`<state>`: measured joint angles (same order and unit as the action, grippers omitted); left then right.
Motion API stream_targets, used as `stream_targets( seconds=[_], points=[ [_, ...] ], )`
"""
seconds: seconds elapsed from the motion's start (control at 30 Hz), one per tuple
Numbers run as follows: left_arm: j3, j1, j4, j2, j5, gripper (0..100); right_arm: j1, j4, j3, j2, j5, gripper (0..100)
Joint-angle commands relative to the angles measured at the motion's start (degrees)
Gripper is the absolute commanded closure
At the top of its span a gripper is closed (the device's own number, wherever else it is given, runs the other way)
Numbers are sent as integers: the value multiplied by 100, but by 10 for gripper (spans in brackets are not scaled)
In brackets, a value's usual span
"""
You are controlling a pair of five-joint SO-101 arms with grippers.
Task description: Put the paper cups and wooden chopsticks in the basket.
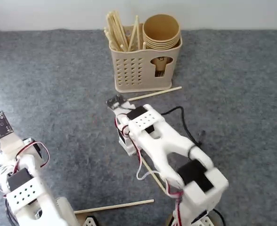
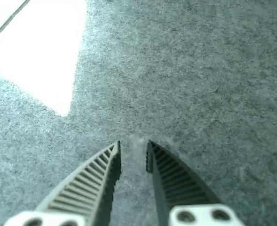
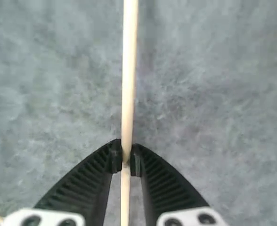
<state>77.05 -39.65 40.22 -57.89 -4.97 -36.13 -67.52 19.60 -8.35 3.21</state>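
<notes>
right end effector (image 3: 124, 157) is clamped on one wooden chopstick (image 3: 129, 70). left end effector (image 2: 134, 150) is slightly parted, empty, over the surface (image 2: 199, 70). just beyond the right end effector, one basket (image 1: 138, 70) holds one stack of paper cups (image 1: 161, 30) and a chopstick bunch (image 1: 117, 28). three loose chopsticks (image 1: 114, 206) lie outside it.

No text, number or brand is reading legibly in any view. The basket (image 1: 134, 70) is showing 1 cut-out emblem (image 1: 161, 66) on its front wall; its shape is unclear and it is carrying no characters.

lt: even, soft | shdws: faint | glare: blown white patch (image 2: 35, 52), L wrist view
</notes>
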Motion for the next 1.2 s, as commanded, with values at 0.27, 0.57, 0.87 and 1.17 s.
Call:
stream_targets(
  seconds=[0.27,0.57,0.87,1.17],
  points=[
    [-268,26,-114,-97,-18,906,268,-444,-44,3073,9,991],
    [-268,26,-114,-97,-18,906,400,857,-35,4110,9,991],
    [-268,26,-114,-97,-18,906,409,2202,0,4163,-448,991],
    [-268,26,-114,-97,-18,906,769,5095,1345,4171,-448,991]
  ],
)
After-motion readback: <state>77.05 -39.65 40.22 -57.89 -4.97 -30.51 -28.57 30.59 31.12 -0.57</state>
